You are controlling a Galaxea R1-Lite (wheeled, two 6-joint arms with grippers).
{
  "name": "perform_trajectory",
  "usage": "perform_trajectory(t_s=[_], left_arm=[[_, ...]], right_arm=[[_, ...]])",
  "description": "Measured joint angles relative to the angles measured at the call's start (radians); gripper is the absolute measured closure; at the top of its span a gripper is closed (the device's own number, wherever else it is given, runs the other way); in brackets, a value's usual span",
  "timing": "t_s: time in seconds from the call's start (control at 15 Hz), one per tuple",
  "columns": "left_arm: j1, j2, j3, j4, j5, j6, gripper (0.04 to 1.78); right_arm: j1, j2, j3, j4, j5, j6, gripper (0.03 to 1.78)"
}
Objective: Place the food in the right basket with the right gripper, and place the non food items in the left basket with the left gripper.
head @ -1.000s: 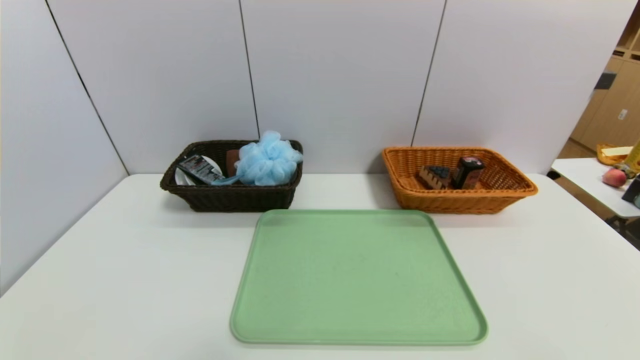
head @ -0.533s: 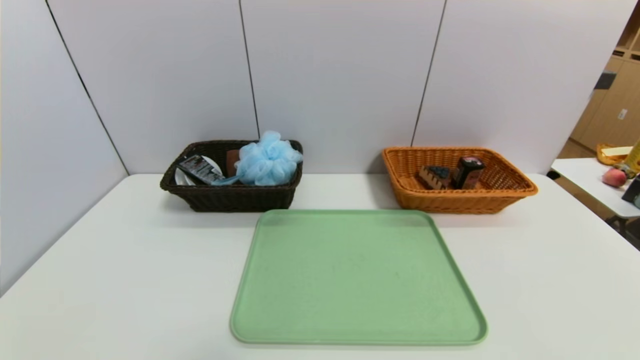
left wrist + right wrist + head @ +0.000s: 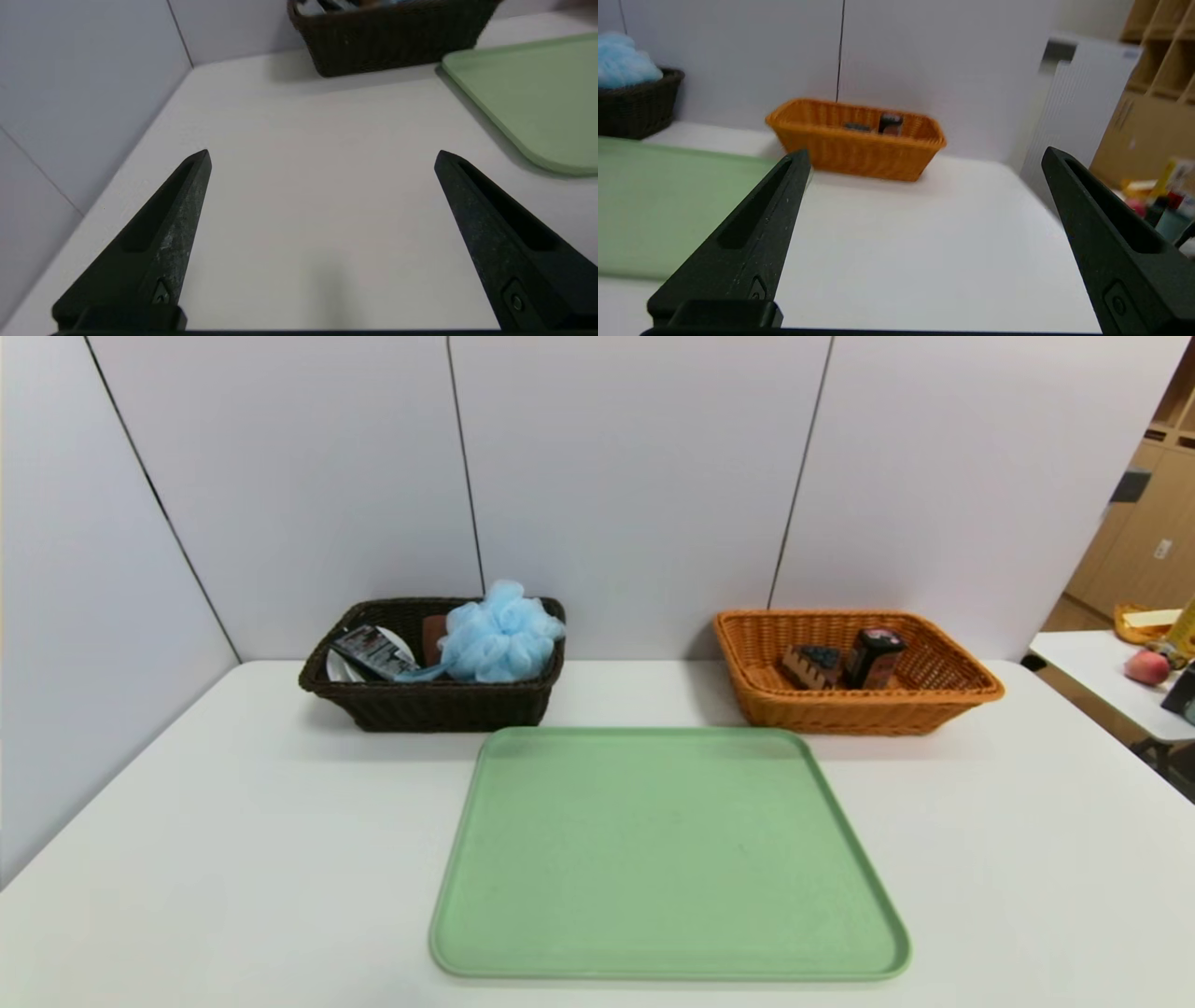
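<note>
The dark brown left basket (image 3: 373,702) holds the light-blue bath puff (image 3: 499,633), the white tub (image 3: 338,667), the black tube (image 3: 372,651) and the brown towel (image 3: 432,635). The orange-tan right basket (image 3: 840,711) holds the cake wedge (image 3: 810,665) and the black carton (image 3: 873,657). Neither arm shows in the head view. My left gripper (image 3: 322,156) is open and empty over bare table, near side of the left basket (image 3: 392,42). My right gripper (image 3: 924,156) is open and empty over bare table, near side of the right basket (image 3: 854,144).
An empty green tray (image 3: 667,859) lies at the table's middle, in front of both baskets. White wall panels stand behind and to the left. A side table (image 3: 1111,686) with fruit stands at the far right.
</note>
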Motion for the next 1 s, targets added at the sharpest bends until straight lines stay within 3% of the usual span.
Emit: perform_trajectory(t_s=[0.13,0.27,0.8,1.0], left_arm=[[0.0,0.0,-0.004,0.113,-0.03,-0.036,0.13],[0.0,0.0,-0.005,0.123,-0.031,-0.046,0.13],[0.0,0.0,-0.001,0.112,-0.028,-0.051,0.13],[0.0,0.0,-0.001,0.112,-0.027,-0.051,0.13]], right_arm=[[0.0,0.0,0.004,0.212,0.021,0.077,0.1],[0.0,0.0,0.004,0.31,0.025,0.106,0.1],[0.0,0.0,0.005,0.311,0.034,0.088,0.1],[0.0,0.0,0.005,0.312,0.012,0.146,0.1]])
